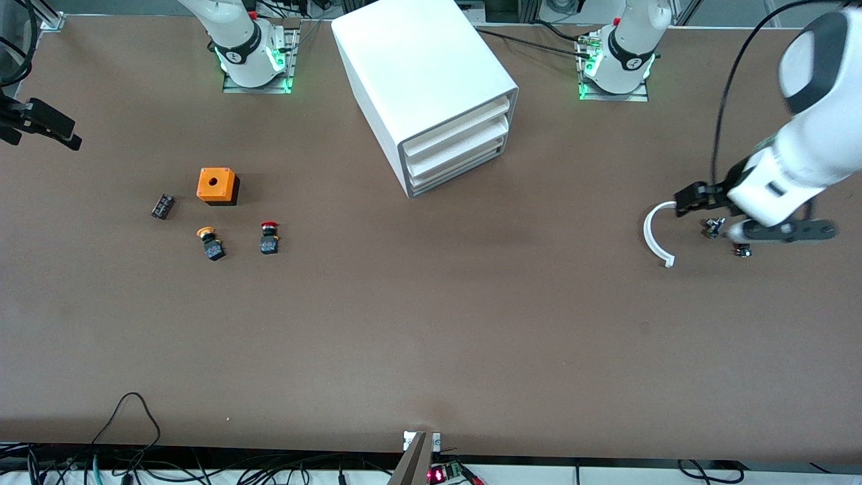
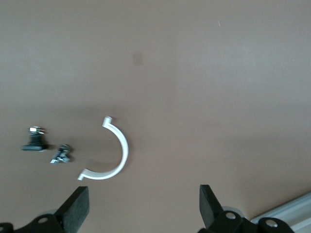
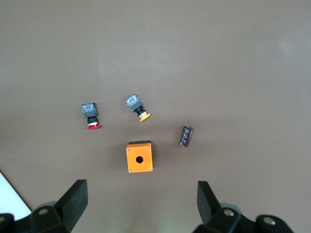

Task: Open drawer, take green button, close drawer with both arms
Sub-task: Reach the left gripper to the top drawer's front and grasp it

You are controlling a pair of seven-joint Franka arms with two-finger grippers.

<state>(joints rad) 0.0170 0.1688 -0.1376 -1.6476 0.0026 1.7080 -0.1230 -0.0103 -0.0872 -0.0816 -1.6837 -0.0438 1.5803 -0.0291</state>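
Front view shows the drawer [image 1: 458,167], lowest of three in the white cabinet [image 1: 417,60], shut, its front angled toward the left arm's end of the worktop [image 1: 431,337]. No green button shows; presumably it lies inside. The left gripper [image 1: 700,199], fingers spread and empty, hovers by a white curved clip [image 1: 653,232], likely the nearer one to pull. The right gripper [image 3: 141,206], also spread and empty, waits above the orange box [image 3: 139,156].

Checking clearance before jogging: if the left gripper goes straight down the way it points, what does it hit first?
Probably bare table. The open left gripper points down at it, with the white curved clip just off its line between the fingers; depth is unclear, so the clip could be grazed.
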